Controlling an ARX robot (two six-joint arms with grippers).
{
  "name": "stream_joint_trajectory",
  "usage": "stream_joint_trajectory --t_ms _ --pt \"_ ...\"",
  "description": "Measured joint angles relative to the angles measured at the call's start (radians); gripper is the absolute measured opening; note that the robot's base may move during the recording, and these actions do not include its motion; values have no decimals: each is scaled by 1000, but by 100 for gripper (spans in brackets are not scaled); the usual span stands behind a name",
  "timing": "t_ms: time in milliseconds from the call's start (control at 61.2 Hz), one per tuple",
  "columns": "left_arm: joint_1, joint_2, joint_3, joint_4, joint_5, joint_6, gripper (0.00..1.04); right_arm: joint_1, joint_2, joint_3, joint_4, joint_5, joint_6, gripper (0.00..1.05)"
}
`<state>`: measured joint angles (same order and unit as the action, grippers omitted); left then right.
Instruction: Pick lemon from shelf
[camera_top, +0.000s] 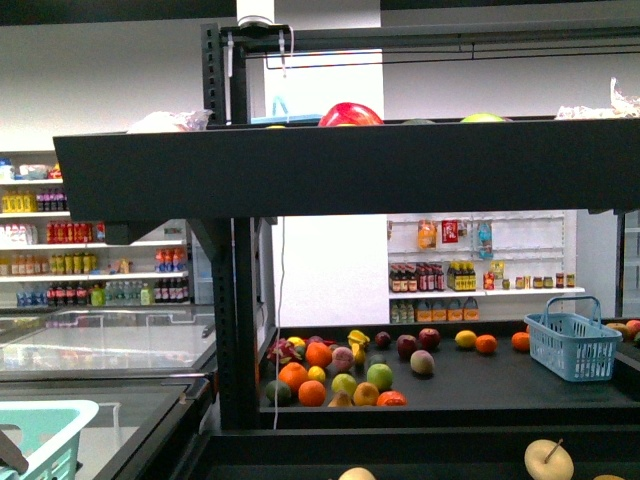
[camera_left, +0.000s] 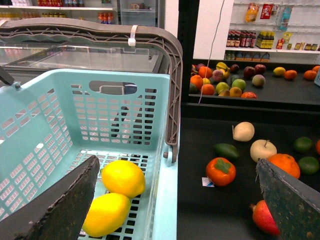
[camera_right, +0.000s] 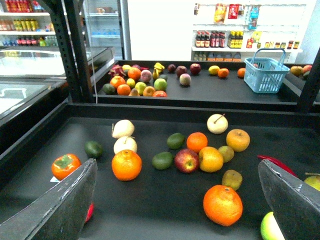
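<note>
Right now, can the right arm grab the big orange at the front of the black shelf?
Probably yes. The right gripper is open above the shelf, and the orange sits between its fingers with nothing on top of it.

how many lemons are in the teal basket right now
2: one lemon deeper in the teal basket, the other lemon touching it, nearer the camera. More may be hidden.

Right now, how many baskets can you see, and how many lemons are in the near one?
Baskets: 2, the near basket and the far basket
Lemons in the near basket: 2
Total: 4
</note>
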<state>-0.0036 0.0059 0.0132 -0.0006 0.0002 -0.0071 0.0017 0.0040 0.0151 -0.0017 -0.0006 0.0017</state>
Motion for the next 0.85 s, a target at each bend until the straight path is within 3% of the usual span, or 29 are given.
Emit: stream_joint_trajectory --t_ms 850 --pt "0 0 0 0 0 0 97 0 0 0 0 0 0 97"
